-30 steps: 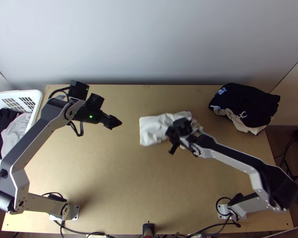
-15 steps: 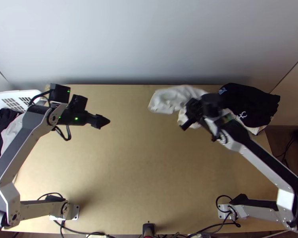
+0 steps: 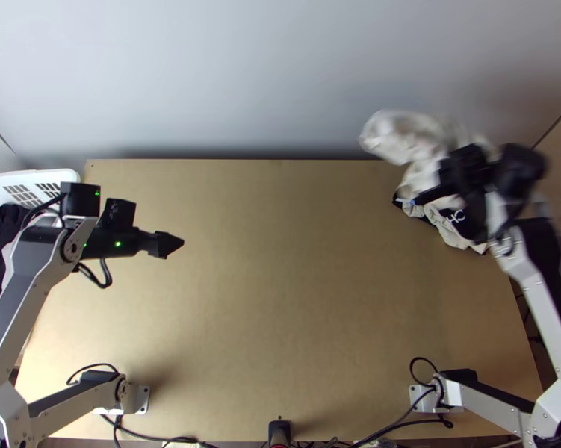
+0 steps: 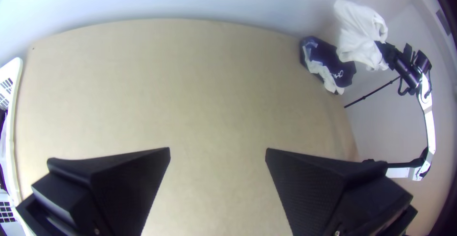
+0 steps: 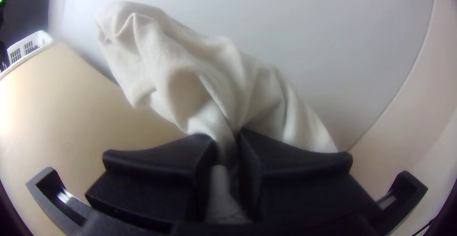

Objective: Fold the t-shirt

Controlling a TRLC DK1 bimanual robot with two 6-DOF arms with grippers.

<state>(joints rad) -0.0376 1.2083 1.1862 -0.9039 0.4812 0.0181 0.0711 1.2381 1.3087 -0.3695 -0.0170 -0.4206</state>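
At the upper right of the top view, my right gripper (image 3: 448,179) is shut on the white t-shirt (image 3: 407,142), holding it raised by the dark pile. In the right wrist view the t-shirt (image 5: 190,74) is bunched where the pads of my right gripper (image 5: 226,145) pinch it, with loose folds spilling to both sides. Over the table's left part is my left gripper (image 3: 177,244), far from the cloth. The left wrist view has my left gripper (image 4: 218,152) open, bare table between its fingers, and the lifted t-shirt (image 4: 359,34) farther off.
A black and cream cloth pile (image 3: 448,228) lies at the table's back right corner. The white basket (image 3: 56,177) with clothes stands at the left edge. Bare wooden table (image 3: 280,299) stretches between the arms.
My right gripper has carried the t-shirt from the table's middle up and right to the dark pile, its folded shape now bunched. The left arm has drifted left and slightly toward the near edge.
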